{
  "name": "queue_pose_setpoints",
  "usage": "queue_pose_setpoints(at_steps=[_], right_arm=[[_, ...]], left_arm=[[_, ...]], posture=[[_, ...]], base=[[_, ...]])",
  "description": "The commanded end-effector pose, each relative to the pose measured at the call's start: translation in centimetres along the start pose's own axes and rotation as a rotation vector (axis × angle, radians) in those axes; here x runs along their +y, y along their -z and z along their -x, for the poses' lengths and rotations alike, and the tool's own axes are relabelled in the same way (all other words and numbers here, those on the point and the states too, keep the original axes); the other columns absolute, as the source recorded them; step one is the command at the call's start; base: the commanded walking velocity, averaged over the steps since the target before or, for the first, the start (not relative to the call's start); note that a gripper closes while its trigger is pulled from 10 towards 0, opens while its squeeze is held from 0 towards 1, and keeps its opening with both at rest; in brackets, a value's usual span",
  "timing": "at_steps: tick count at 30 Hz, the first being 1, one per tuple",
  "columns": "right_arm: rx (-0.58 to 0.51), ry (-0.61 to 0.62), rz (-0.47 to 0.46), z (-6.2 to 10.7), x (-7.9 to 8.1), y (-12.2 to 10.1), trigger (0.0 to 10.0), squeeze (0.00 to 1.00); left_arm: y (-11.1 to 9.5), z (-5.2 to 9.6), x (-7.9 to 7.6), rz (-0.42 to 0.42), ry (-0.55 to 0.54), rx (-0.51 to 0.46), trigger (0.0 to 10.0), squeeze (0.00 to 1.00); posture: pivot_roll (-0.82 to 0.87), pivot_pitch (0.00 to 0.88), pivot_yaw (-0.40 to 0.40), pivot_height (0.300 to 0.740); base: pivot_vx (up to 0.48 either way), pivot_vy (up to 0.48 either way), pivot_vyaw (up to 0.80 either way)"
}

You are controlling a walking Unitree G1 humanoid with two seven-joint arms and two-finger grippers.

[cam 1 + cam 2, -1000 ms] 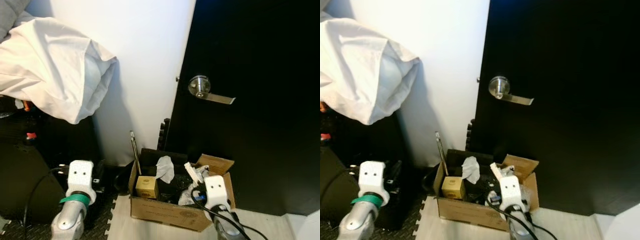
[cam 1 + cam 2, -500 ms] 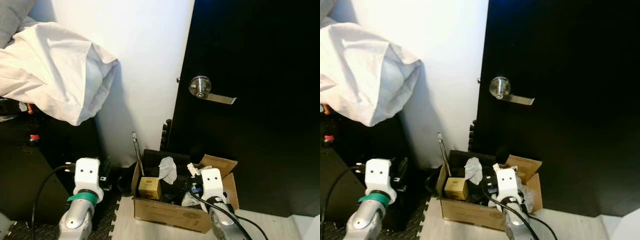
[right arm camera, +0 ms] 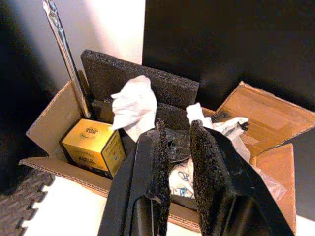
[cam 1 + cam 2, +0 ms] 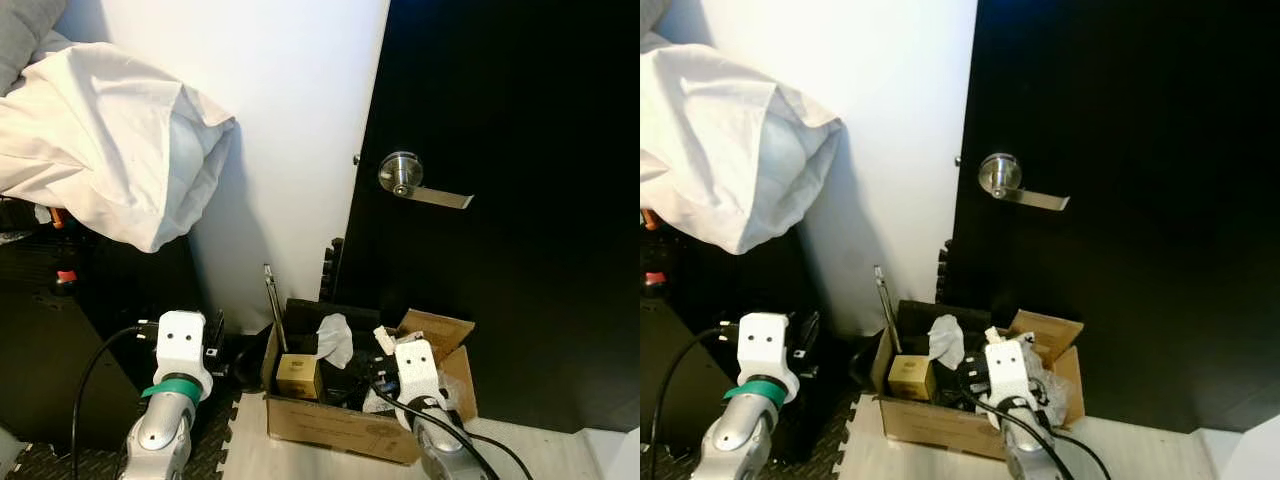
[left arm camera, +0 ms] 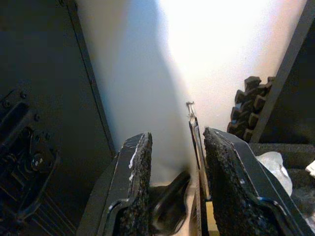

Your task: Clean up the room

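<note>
right claw [image 3: 174, 147] now nearer over cardboard box [image 3: 49, 123], fingers narrowly parted, empty

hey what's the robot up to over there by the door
The robot stands before an open cardboard box on the floor beside a black door. Its right gripper hovers over the box, fingers slightly apart and holding nothing, above crumpled tissue, a yellow carton and black foam. The left gripper is open, pointing toward the wall.
</note>
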State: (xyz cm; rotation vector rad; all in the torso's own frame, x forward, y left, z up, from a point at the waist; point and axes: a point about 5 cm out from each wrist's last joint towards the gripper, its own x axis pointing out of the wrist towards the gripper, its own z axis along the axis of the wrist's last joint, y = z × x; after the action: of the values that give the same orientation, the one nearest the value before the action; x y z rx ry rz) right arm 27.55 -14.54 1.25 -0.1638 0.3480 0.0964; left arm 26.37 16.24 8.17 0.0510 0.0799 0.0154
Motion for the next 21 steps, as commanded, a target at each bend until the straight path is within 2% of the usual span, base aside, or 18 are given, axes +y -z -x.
queue_pose_setpoints(at_steps=[1, 21], right_arm=[[0.014, -0.001, 0.006, 0.09, 0.13, 0.44, 10.0, 0.00], [0.021, 0.003, 0.009, 0.32, 0.08, 0.69, 10.0, 0.00]], left_arm=[[0.46, -0.05, -0.03, -0.015, -0.003, 0.029, 10.0, 0.00], [1.10, 0.54, -0.45, -0.009, 0.007, 0.076, 10.0, 0.00]], posture=[[0.09, 0.000, 0.016, 0.740], [0.09, 0.000, 0.016, 0.740]], base=[[0.000, 0.000, 0.80], [0.000, 0.000, 0.80]])
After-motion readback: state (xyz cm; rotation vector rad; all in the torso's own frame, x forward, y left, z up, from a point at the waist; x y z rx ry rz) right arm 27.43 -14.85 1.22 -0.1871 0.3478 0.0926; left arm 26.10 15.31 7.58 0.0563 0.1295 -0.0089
